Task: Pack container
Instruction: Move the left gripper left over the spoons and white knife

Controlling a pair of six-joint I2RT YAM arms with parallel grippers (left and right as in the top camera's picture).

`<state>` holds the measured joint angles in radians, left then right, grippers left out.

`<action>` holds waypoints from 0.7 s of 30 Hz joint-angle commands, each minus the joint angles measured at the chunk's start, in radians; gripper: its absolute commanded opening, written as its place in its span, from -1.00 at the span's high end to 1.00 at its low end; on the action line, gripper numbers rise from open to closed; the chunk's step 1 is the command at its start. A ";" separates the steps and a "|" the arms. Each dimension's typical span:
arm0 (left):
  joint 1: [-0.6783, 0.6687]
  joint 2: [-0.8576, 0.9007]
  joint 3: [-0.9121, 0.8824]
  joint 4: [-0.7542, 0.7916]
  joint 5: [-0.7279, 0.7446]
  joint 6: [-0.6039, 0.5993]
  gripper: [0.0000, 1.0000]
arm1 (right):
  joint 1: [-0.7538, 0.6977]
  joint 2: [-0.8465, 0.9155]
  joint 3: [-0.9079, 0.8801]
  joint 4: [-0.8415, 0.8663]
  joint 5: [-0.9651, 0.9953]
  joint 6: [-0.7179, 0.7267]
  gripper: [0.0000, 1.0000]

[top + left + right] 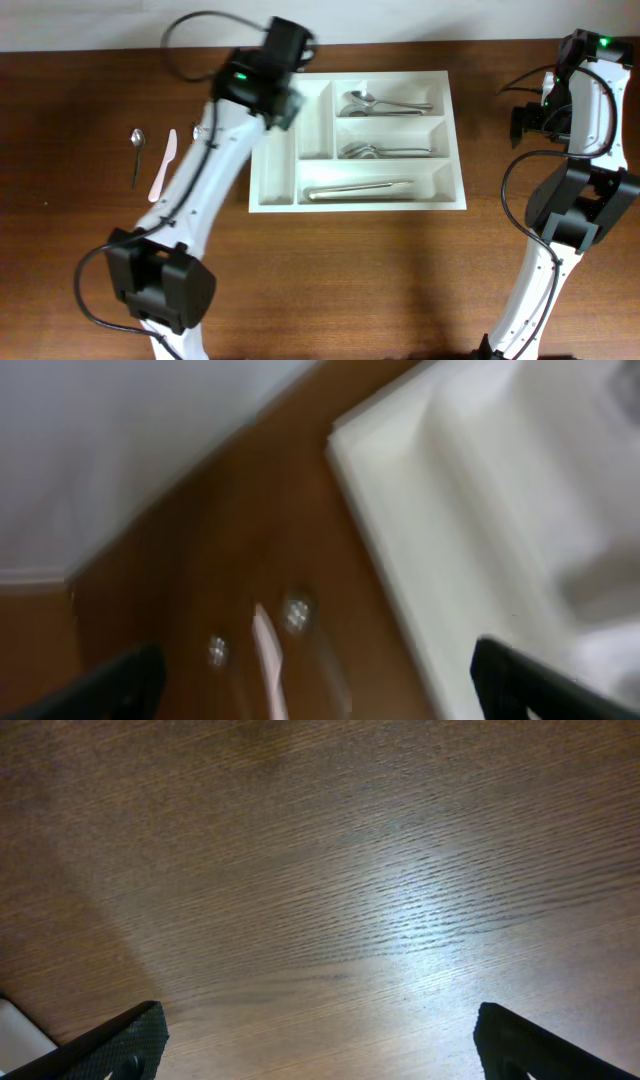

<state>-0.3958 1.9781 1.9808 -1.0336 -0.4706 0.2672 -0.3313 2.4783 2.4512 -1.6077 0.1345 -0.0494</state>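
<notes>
Well, from above, the container (355, 204) sits in the middle of the table (330, 280). It has shiny cutlery in its three long slots. The left arm (215, 140) reaches over its top left corner. A small spoon (137, 150) and a pink knife (163, 168) lie on the wood just left of that arm. Both point up and down, like the two upright slots. The right arm (580, 110) is far off on the other side, so I think the left one is nearer to them.

From the left wrist, all is blurry. The left gripper (325, 685) has its fingers wide apart with nothing between them. The container is to its right, and a pink blur, maybe the knife, shows low in the middle.

From the right wrist, the right gripper (320, 1045) is wide apart too, over bare wood.
</notes>
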 commanded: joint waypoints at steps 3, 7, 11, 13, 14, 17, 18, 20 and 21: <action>0.108 -0.017 0.006 -0.067 0.041 -0.203 -0.98 | -0.004 -0.043 0.002 0.000 0.009 0.001 -0.97; 0.246 -0.005 0.006 -0.071 0.283 -0.261 -0.99 | -0.004 -0.043 0.001 0.000 0.009 0.001 -0.97; 0.387 0.022 0.006 -0.094 0.380 -0.257 -0.98 | -0.004 -0.043 0.002 0.000 0.009 0.001 -0.97; 0.424 0.033 0.006 -0.080 0.377 -0.248 -0.99 | -0.004 -0.043 0.002 0.000 0.009 0.001 -0.97; 0.441 0.041 0.006 -0.068 0.376 -0.248 -0.99 | -0.004 -0.043 0.002 0.000 0.009 0.001 -0.97; 0.470 0.074 0.006 -0.052 0.377 -0.257 -0.99 | -0.004 -0.043 0.001 0.000 0.009 0.001 -0.97; 0.473 0.088 0.006 -0.053 0.375 -0.269 -0.99 | -0.004 -0.043 0.001 0.000 0.009 0.001 -0.97; 0.475 0.126 0.006 -0.059 0.370 -0.279 -0.98 | -0.004 -0.043 0.002 0.000 0.009 0.001 -0.97; 0.475 0.141 0.006 -0.063 0.370 -0.279 -0.98 | -0.004 -0.043 0.002 0.000 0.009 0.001 -0.97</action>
<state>0.0818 2.0518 1.9804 -1.0889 -0.1291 0.0154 -0.3313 2.4779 2.4512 -1.6077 0.1345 -0.0490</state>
